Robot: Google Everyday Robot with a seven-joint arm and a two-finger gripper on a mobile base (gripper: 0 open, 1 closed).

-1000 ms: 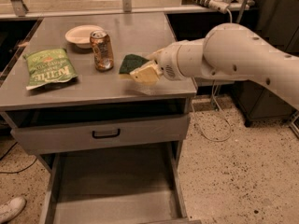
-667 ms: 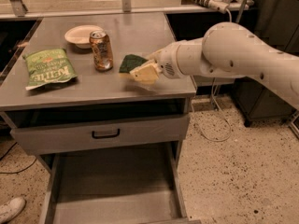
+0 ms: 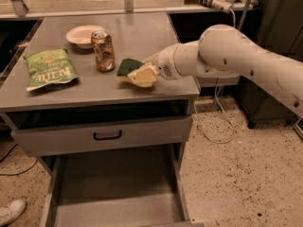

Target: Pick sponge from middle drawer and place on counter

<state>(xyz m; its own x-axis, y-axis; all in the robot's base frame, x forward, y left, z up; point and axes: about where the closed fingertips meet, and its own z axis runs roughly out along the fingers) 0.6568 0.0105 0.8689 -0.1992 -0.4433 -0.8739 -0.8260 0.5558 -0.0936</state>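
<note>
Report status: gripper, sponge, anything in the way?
Gripper over the counter, at the sponge. Sponge out of the middle drawer, at counter level. Soda can close beside it, not touching.

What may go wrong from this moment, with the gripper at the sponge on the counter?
1. The gripper is at the sponge, close beside the can. A sideways move toward the can might tip it.
2. The sponge is not far from the front edge of the counter. If the arm drags it along when it pulls back, it may fall toward the open middle drawer below.
</note>
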